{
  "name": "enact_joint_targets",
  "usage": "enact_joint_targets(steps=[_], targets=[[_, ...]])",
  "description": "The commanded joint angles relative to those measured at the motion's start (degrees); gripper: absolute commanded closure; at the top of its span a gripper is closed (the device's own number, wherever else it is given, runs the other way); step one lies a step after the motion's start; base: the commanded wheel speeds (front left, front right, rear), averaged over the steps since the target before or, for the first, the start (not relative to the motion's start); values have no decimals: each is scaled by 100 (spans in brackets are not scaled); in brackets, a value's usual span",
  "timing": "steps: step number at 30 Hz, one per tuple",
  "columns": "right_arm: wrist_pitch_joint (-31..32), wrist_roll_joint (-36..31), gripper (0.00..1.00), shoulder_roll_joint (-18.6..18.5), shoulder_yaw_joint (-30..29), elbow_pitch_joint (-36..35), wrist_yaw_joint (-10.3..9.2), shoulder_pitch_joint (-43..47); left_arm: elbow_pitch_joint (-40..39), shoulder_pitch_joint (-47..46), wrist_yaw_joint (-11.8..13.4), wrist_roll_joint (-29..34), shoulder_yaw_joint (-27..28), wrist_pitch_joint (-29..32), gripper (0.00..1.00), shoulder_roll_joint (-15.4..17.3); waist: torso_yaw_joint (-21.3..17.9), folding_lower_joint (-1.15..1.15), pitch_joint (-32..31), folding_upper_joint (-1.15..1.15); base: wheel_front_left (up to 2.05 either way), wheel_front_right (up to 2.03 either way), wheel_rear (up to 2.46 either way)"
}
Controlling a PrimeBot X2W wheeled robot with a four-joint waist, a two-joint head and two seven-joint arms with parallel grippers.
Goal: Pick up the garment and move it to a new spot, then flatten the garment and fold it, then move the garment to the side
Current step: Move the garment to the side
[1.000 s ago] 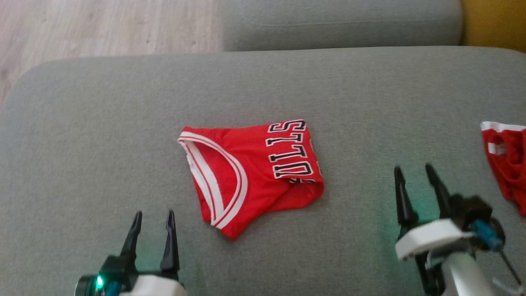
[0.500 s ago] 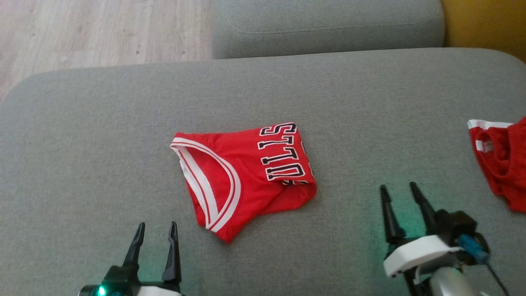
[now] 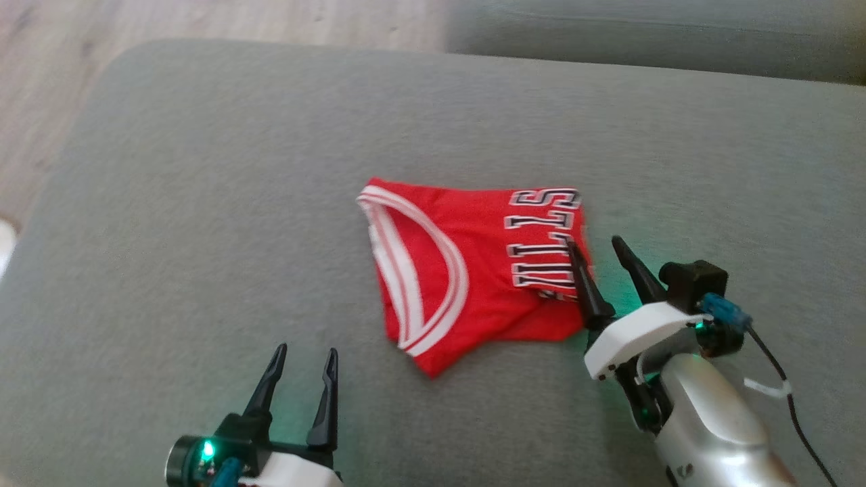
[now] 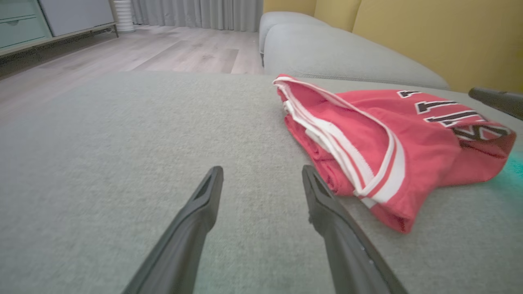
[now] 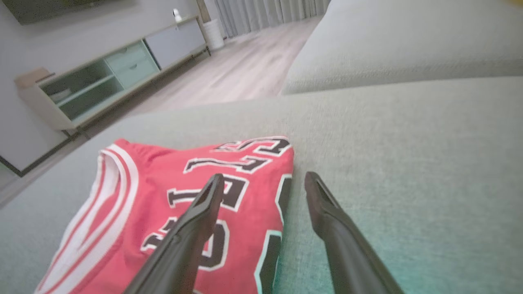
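The garment is a red jersey with white trim and black letters, lying folded on the grey sofa seat. My right gripper stands open at its right edge, one finger over the lettered cloth, the other over bare cushion. The right wrist view shows the garment under the gripper, whose jaws straddle the cloth's edge. My left gripper is open at the lower left, short of the garment. In the left wrist view the garment lies right of the open gripper.
A second grey cushion lies beyond the seat at the top. Wooden floor shows at the upper left. The right wrist view shows a low cabinet across the room. A yellow backrest rises behind the sofa.
The camera has shifted, so the whole picture moved right. My right gripper has come left and forward to the garment's right edge. The left gripper stays open near the lower left.
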Motion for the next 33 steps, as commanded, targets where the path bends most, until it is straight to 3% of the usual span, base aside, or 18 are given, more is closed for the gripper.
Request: enact_joint_targets(steps=[1, 4, 5, 6, 12, 19, 26, 33], targets=[[26, -55, 0, -2, 94, 167, -4, -198, -98, -193, 1, -2, 114, -55, 0, 14, 332, -1, 163, 0, 0, 0, 0], [248, -60, 0, -2, 105, 815, -4, -392, -87, -200, 19, -18, 91, -55, 0, 14, 484, -1, 201, 0, 0, 0, 0], [260, -48, 64, -2, 131, 964, -4, -438, -88, -191, 23, -21, 97, -55, 0, 14, 503, -1, 202, 0, 0, 0, 0], [236, -47, 100, -2, 140, 1084, -4, -479, -93, -182, 29, -24, 104, -55, 0, 14, 506, -1, 207, 0, 0, 0, 0], [-29, -233, 100, -2, -291, 1520, -4, -624, -160, -143, 33, -19, 234, -55, 0, 14, 68, -1, 181, 0, 0, 0, 0], [-63, -491, 100, -2, -704, 1148, -4, -352, -210, -300, -65, -13, 307, -55, 0, 14, -1409, -1, 203, 0, 0, 0, 0], [-64, -278, 100, -2, -354, 711, -4, -33, -181, -746, -175, 59, 180, -55, 0, 14, -2942, -1, 361, 0, 0, 0, 0], [-65, -64, 100, -2, -84, 474, -4, 71, -82, -932, -210, 42, 63, -55, 0, 14, -3686, -1, 454, 0, 0, 0, 0]])
